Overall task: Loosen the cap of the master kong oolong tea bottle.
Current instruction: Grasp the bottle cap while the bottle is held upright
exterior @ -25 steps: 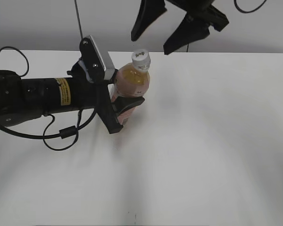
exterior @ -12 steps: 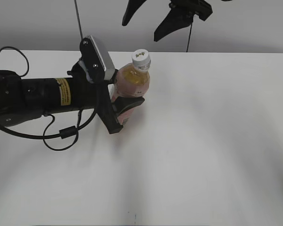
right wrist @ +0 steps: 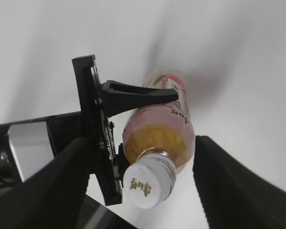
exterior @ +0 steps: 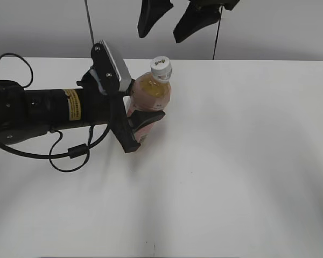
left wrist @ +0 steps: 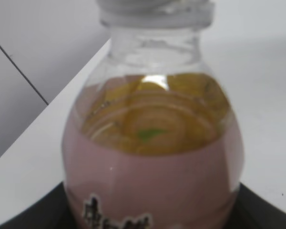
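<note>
With your left gripper point(exterior: 142, 119) clamping the pink-labelled clear plastic tea bottle point(exterior: 148, 102) at frame centre-left, lower your spread right gripper point(exterior: 168, 19) from the top edge onto the small white screw cap point(exterior: 161, 65).

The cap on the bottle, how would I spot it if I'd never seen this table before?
Find the long black left arm lying across the white table; its left gripper is clamped around the bottle of amber tea with a pink label. The cap sits at the bottle's very top. It is small, round and white with a tiny dark mark, much narrower than the bottle.
</note>
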`<state>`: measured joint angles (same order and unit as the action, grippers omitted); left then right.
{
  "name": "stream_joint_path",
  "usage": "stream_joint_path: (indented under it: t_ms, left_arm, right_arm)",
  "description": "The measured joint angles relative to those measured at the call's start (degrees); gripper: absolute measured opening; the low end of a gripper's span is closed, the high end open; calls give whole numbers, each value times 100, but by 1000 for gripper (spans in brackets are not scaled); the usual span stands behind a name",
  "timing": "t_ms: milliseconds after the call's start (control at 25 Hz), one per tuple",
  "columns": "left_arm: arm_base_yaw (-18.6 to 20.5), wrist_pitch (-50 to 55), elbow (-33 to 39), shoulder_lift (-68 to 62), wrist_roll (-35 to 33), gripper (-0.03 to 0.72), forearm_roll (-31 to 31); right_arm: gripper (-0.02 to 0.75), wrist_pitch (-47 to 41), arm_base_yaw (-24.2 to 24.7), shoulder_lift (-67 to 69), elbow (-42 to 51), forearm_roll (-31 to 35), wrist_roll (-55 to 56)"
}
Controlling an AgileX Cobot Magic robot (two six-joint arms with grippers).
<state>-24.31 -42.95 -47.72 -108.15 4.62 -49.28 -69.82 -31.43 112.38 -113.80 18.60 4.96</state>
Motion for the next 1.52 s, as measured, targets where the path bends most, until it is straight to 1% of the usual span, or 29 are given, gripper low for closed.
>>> stream_joint_path:
  t_ms: [80, 160, 240, 360, 640, 800, 920, 1120, 1360, 1520]
  left_arm:
    - [0, 0, 0, 0, 0, 412, 0]
    - [0, 0, 0, 0, 0, 412, 0]
    - [0, 0, 0, 0, 0, 412, 0]
    - [0, 0, 0, 0, 0, 412, 0]
    - [0, 5, 0, 0, 0, 412, 0]
    - [0, 5, 0, 0, 0, 412, 0]
    - [0, 5, 0, 0, 0, 412, 0]
    - [0, 5, 0, 0, 0, 412, 0]
    - [0, 15, 0, 0, 0, 412, 28]
    - [0, 15, 0, 0, 0, 412, 28]
  right_arm:
    - [513, 0, -108, -32, 0, -109, -786]
    - [513, -5, -227, -71, 0, -198, -1814]
    - [513, -5, -327, -119, 0, -141, -2682]
    - [513, -5, -379, -195, 0, -54, -3349]
    - [513, -10, -379, -503, 21, -713, -3641]
    - [513, -10, -379, -894, 365, -799, -3684]
    - [513, -17, -379, -1063, 694, -866, -3926]
    - [513, -21, -379, -913, 846, -804, -4602]
    - [513, -21, -379, -613, 846, -554, -4765]
    - [513, -21, -379, -387, 846, -543, -4771]
